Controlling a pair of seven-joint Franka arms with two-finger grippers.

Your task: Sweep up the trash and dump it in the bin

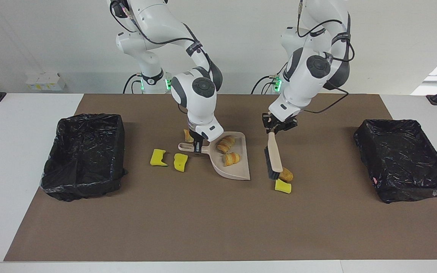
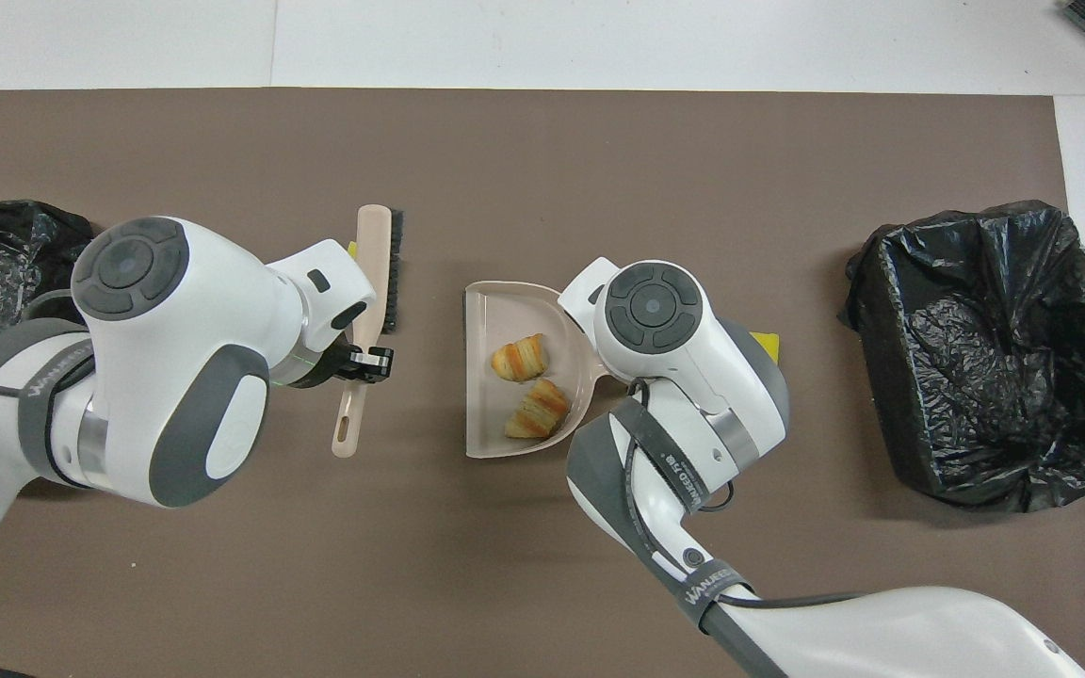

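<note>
Yellow chunk (image 1: 283,186) and brown lump (image 1: 286,174) lie at the brush (image 1: 274,157) head, below the left gripper (image 1: 272,130) pinching its handle; right gripper (image 1: 197,146) clamps the dustpan (image 1: 237,167) handle, two bread lumps (image 1: 229,151) inside.

The white counter (image 1: 21,125) carried a brown mat (image 1: 211,227). On the mat lay two black-lined bins (image 1: 84,155) (image 1: 404,159), a beige plastic dustpan (image 1: 235,167) and yellow sponge chunks (image 1: 157,157).

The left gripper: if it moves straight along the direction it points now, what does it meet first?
The left gripper points down, holding the brush; going straight on, it would probably press the brush into the mat.
</note>
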